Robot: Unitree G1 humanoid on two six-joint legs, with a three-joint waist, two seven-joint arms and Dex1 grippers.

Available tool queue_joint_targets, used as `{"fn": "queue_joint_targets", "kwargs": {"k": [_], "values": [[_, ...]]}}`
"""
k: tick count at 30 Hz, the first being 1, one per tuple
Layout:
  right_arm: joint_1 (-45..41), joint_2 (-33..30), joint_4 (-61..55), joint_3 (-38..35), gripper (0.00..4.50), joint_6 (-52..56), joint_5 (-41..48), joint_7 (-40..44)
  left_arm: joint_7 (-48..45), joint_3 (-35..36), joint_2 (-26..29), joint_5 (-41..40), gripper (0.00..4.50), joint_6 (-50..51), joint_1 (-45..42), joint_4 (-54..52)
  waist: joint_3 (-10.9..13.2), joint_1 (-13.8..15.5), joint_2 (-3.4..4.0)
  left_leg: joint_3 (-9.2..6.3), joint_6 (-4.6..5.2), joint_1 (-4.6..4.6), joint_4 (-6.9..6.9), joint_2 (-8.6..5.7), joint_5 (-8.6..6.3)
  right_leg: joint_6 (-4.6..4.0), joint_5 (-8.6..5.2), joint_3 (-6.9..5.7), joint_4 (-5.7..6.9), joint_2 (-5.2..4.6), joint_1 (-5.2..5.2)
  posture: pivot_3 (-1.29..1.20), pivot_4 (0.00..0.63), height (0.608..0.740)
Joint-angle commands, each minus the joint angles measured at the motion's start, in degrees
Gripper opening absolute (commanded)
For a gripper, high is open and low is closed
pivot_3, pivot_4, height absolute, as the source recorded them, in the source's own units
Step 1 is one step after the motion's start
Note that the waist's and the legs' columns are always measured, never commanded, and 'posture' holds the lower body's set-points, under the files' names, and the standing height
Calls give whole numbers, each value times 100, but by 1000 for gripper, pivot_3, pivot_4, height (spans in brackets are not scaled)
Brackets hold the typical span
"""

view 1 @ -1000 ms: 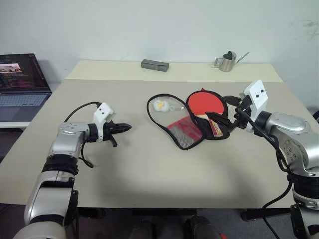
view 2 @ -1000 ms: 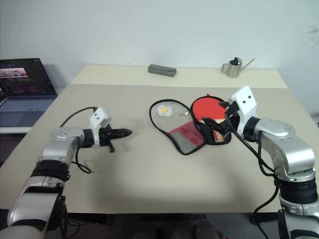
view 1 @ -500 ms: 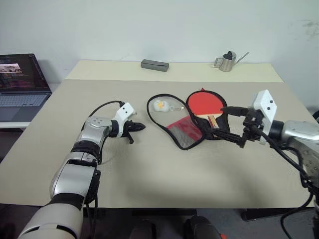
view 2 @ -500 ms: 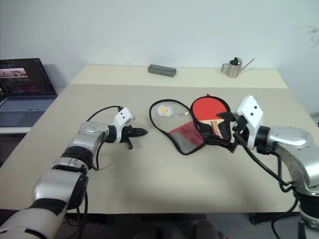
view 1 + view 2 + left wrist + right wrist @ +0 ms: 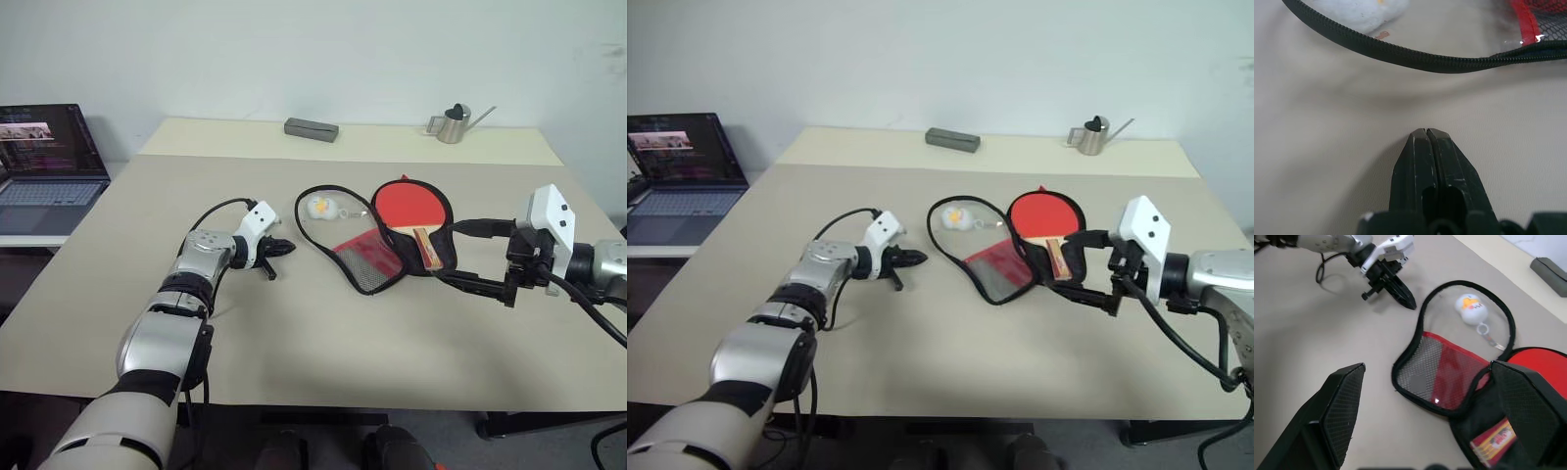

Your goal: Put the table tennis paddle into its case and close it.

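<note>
Case point(image 5: 991, 250) lay unzipped mid-table, table tennis paddle point(image 5: 1046, 217) resting in its 3 o'clock half. Left gripper point(image 5: 911, 259), fingers pressed together, sat at its 9 o'clock; right gripper point(image 5: 1095, 269), jaws spread, at 4 o'clock.

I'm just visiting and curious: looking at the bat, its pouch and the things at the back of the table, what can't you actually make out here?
- The table tennis paddle: its underside is hidden against the case.
- The grey block: too small to identify.
- The laptop: cut off by the head views' left edge.
</note>
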Motion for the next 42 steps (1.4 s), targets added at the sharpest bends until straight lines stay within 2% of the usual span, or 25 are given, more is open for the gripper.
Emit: {"fn": "queue_joint_targets", "kwargs": {"k": [1, 10, 27, 35, 42], "values": [[-17, -224, 230, -193, 4500, -321, -174, 141, 102, 57, -128, 67, 42, -140, -178, 50, 0, 14, 0, 0, 1, 0, 2, 0, -1, 0, 0, 0, 0, 0, 2, 0, 150, 740], [-189, -542, 621, -338, 4500, -495, -235, 231, 357, 288, -488, -20, 42, 6, -271, 189, 0, 80, 0, -2, 3, 3, 10, 0, -2, 3, 2, -2, 0, 0, 11, 0, 150, 740], [117, -526, 2, -803, 4500, -39, 22, -138, 798, 548, -1080, 11, 42, -342, -751, 246, 1, 93, -1, 0, 3, 4, 10, 1, -2, 4, 2, 1, -1, 1, 11, 0, 150, 740], [422, -592, -272, -1205, 4500, 159, 158, -237, 761, 632, -1424, -12, 42, -537, -1108, 259, 1, 104, -2, -1, 3, 2, 11, -1, -2, 5, 3, 0, -2, 1, 12, 0, 150, 740], [1009, -581, -652, -1891, 4500, 450, 264, -372, 809, 643, -1766, 31, 42, -593, -1430, 336, 1, 100, -2, 1, 4, 4, 10, -1, -2, 5, 2, 2, -2, 2, 14, 0, 150, 740]]}}
